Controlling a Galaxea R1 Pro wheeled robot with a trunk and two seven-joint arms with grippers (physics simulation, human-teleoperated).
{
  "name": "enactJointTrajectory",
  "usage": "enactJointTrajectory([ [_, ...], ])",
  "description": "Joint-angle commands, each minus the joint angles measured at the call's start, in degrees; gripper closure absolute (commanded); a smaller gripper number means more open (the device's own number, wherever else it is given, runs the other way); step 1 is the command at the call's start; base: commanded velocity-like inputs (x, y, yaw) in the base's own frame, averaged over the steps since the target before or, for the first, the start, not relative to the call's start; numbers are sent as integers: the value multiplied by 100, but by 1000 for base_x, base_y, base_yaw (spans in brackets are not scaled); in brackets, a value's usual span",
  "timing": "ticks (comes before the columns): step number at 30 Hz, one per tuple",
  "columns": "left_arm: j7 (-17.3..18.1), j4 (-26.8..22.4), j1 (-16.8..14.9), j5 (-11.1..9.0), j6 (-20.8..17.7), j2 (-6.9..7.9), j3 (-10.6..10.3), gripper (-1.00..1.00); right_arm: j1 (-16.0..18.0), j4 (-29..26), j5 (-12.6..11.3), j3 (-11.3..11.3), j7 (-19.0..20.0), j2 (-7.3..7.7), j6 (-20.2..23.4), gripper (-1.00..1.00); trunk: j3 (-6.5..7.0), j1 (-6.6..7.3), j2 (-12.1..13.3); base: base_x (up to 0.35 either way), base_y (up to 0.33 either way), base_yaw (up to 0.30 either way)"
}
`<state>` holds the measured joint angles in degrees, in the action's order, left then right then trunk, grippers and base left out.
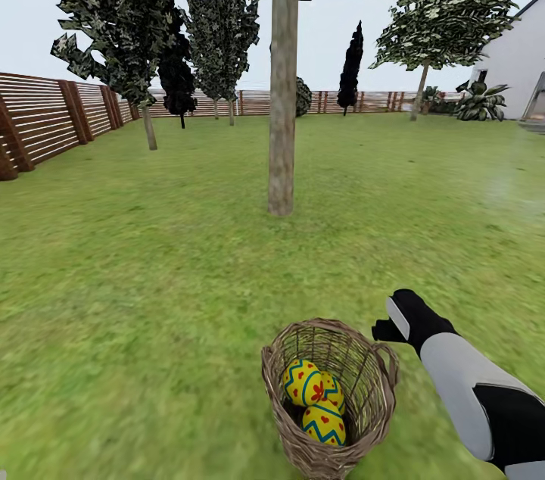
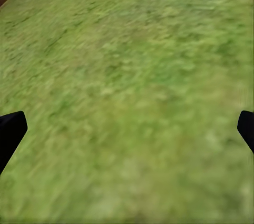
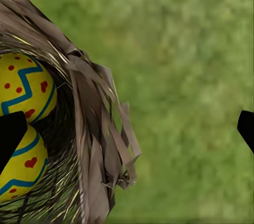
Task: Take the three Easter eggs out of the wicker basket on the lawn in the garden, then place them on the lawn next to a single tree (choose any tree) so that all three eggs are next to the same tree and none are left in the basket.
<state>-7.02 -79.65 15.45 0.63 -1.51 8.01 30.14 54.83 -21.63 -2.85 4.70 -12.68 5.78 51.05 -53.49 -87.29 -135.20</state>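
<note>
Eggs (image 1: 314, 397) overlap in basket (image 1: 281, 389); third mostly hidden.

No writing, label, brand, number or sign can be read anywhere. The Easter eggs (image 1: 316, 400) bear only painted decoration, blue zigzag bands with red dots and hearts, and no letters or digits stand on them.
</note>
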Motion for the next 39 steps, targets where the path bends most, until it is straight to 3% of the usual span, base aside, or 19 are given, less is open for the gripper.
enactJointTrajectory([
  [1, -30, -7, 2, 10, -16, 1, -8, -100, 2, -4, -31, 23, -33, -4, 19, -100, -5, 1, -2, 0, 0, 0],
  [4, -34, -7, 2, 13, -16, 0, -8, -100, 2, -1, -31, 23, -33, -5, 26, -100, -5, 1, -2, 0, 0, 0],
  [12, -37, -7, 2, 16, -16, -1, -8, -100, 2, 19, -25, 23, -33, -2, 36, -100, -148, -175, -323, 0, 0, 0],
  [21, -37, -7, 2, 10, -16, -1, -8, -100, 10, 25, -23, 18, -39, -6, 36, -100, -148, -175, -323, 0, 0, 0],
  [31, -37, -7, 2, 15, -16, -1, -8, -100, 80, 19, -15, 8, -41, -6, 31, -100, -328, -395, -724, 0, 0, 0],
  [39, -39, -7, 2, 16, -16, -1, -8, -100, 136, 19, 8, 5, -41, -6, 33, -100, -346, -417, -764, 0, 0, 0],
])
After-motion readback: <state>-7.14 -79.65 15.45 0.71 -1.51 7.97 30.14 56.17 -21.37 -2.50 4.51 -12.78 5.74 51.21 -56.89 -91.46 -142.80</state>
